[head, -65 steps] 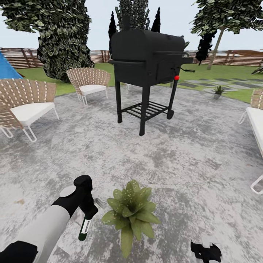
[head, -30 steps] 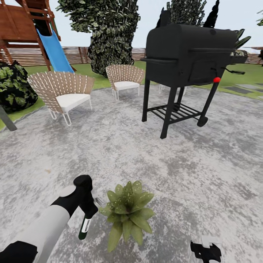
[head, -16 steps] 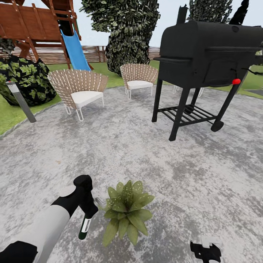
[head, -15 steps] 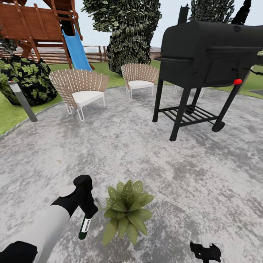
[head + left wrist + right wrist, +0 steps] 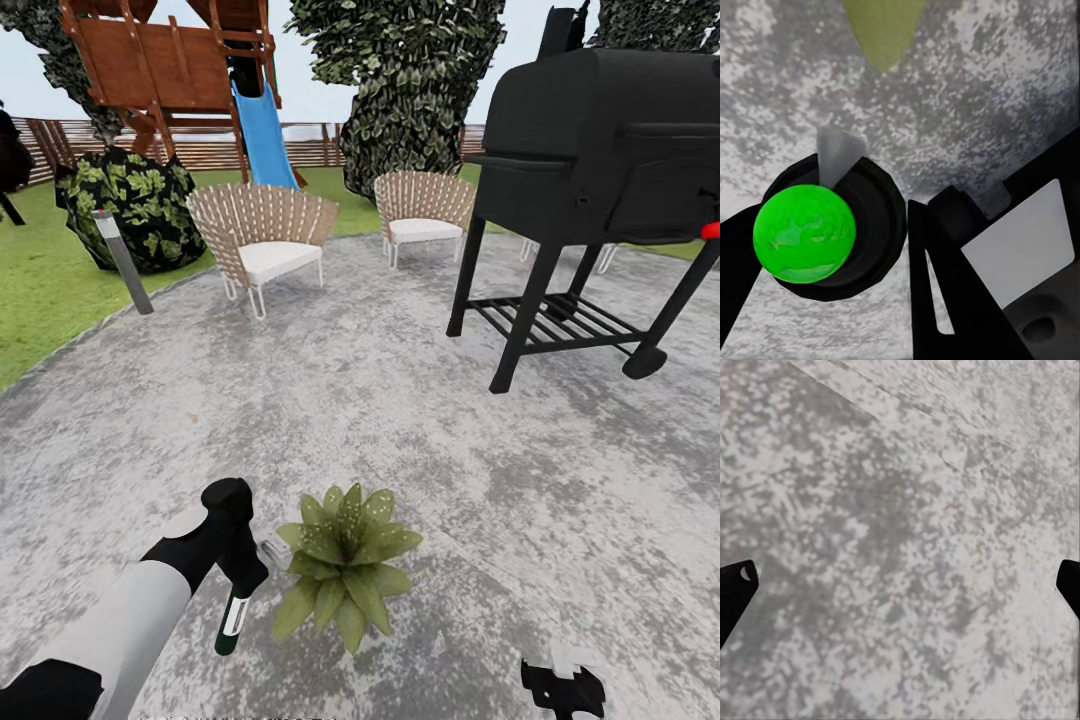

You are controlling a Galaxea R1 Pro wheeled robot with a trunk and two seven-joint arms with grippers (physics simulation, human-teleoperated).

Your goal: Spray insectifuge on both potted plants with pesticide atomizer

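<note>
While left fingers (image 5: pixel 243 585) clamp the dark pesticide atomizer (image 5: pixel 231 622), right fingers (image 5: pixel 735 592) stand apart.

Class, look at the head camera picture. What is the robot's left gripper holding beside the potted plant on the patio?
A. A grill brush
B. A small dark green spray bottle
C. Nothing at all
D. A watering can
B. In the head view the left gripper is closed on the pesticide atomizer, a small dark green bottle with a pale label, hanging just beside the potted plant on the grey patio.
</note>
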